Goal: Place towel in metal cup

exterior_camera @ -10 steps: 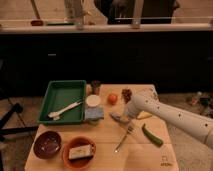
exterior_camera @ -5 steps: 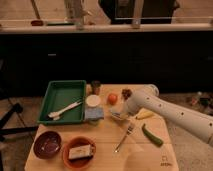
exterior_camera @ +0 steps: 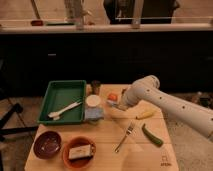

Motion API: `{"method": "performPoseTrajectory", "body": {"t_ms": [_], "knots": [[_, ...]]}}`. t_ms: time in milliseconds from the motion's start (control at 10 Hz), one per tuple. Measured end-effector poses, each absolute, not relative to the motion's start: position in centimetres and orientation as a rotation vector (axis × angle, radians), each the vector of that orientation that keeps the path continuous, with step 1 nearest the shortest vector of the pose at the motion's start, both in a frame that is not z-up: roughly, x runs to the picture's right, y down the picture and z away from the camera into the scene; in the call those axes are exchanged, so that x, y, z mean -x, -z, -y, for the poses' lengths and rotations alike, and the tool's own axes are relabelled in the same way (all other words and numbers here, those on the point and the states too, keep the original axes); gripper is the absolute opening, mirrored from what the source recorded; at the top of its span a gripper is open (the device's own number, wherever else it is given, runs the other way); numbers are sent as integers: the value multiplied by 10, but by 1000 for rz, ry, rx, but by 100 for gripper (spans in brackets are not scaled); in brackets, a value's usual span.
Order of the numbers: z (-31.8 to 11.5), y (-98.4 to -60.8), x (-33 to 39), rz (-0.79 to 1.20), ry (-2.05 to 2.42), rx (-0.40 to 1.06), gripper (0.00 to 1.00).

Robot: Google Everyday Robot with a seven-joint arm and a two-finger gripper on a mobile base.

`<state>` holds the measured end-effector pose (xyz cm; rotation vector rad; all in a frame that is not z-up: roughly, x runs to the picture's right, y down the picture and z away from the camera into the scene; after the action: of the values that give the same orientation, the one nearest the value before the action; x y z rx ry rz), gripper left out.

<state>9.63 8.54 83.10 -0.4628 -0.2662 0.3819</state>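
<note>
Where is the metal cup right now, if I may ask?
In the camera view, the metal cup stands by the green tray's far right corner; the gripper is lower right of it.

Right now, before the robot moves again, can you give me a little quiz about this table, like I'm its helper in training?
1. True or false: the towel is already inside the metal cup.
2. What lies in the green tray? A) a shoe B) a white utensil C) a book
3. In the picture, is the gripper to the left or to the right of the towel?

Key
1. False. The towel lies flat on the table, in front of the cup.
2. B.
3. Right. The gripper sits low over the middle of the table, next to a red object.
</note>
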Motion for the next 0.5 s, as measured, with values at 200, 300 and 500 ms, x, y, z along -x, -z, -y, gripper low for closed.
{"method": "performPoseTrajectory", "body": {"t_ms": [200, 300, 500], "knots": [[-59, -828, -89, 278, -366, 435, 0], [-45, -826, -83, 287, -356, 424, 0], [-25, -826, -63, 309, -338, 413, 0]]}}
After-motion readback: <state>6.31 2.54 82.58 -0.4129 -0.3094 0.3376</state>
